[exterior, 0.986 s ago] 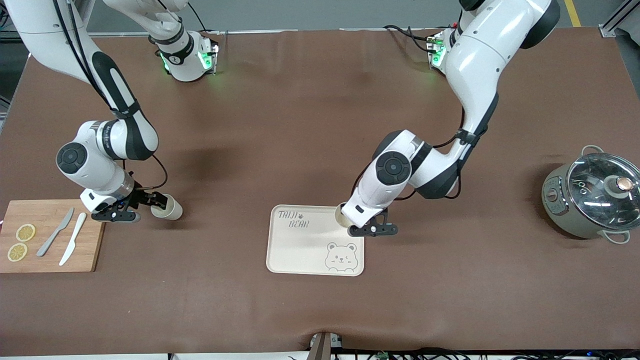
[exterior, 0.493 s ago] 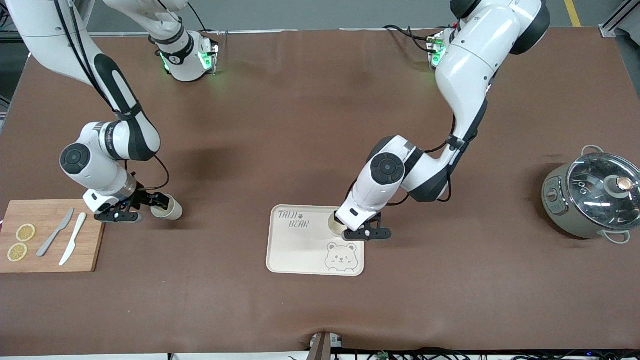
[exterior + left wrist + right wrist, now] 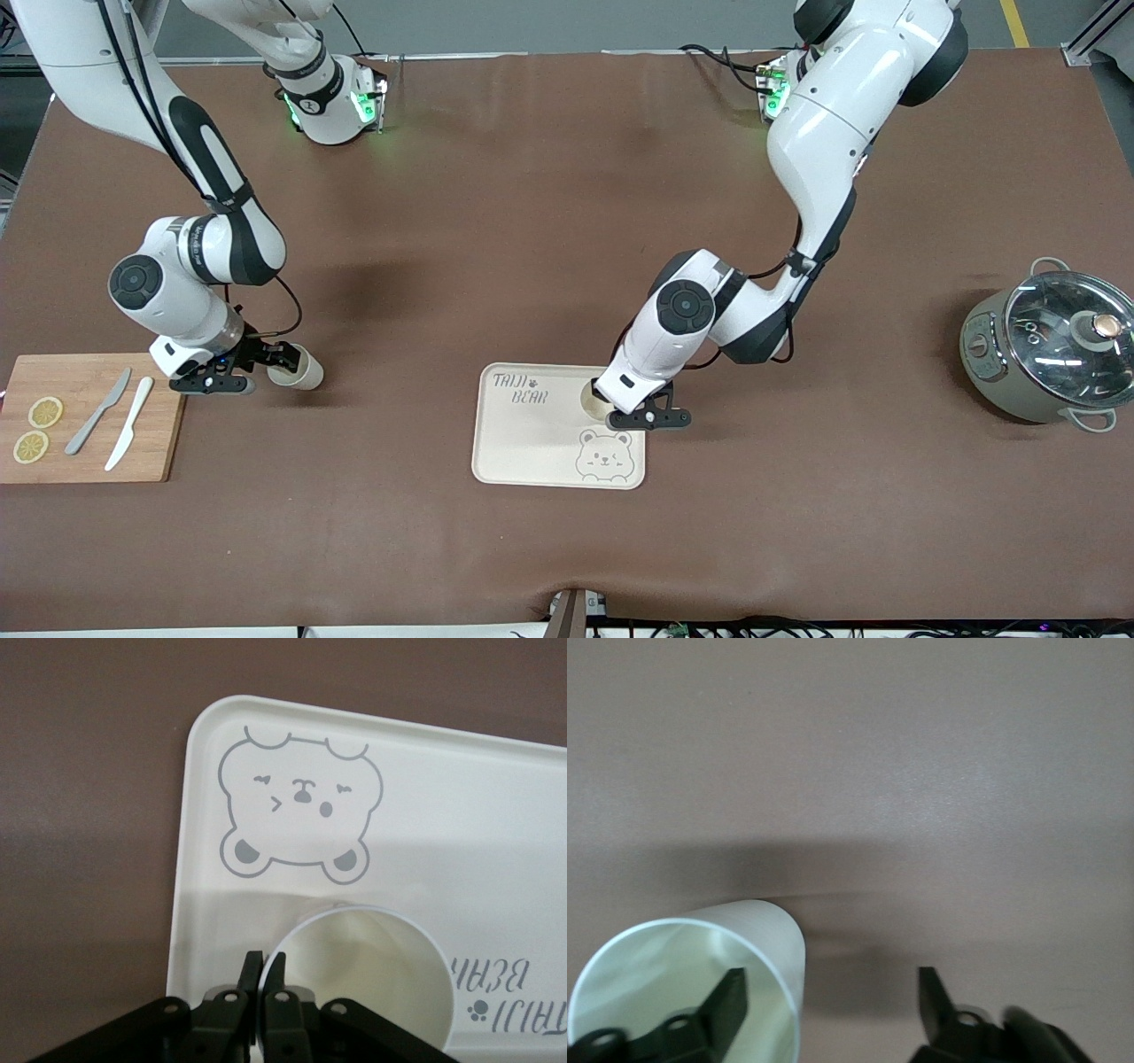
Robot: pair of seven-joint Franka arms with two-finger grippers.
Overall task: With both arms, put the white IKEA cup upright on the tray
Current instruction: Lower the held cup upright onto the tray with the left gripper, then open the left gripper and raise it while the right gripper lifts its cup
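Observation:
A white cup (image 3: 591,398) is upright over the cream "TAIJI BEAR" tray (image 3: 532,443), just above the bear drawing. My left gripper (image 3: 614,409) is shut on its rim. In the left wrist view the two fingers of the left gripper (image 3: 263,957) pinch the rim of the cup (image 3: 363,979) over the tray (image 3: 461,815). I cannot tell whether the cup touches the tray. A second white cup (image 3: 304,372) sits on the table beside the cutting board. My right gripper (image 3: 285,359) is open at it. In the right wrist view the right gripper (image 3: 833,988) has one finger in the mouth of the second cup (image 3: 664,983) and one outside.
A wooden cutting board (image 3: 151,452) with two knives and two lemon slices lies at the right arm's end of the table. A grey pot with a glass lid (image 3: 1054,350) stands at the left arm's end.
My left gripper has carried the cup from the tray's edge inward toward the bear drawing. My right gripper has barely moved at the second cup.

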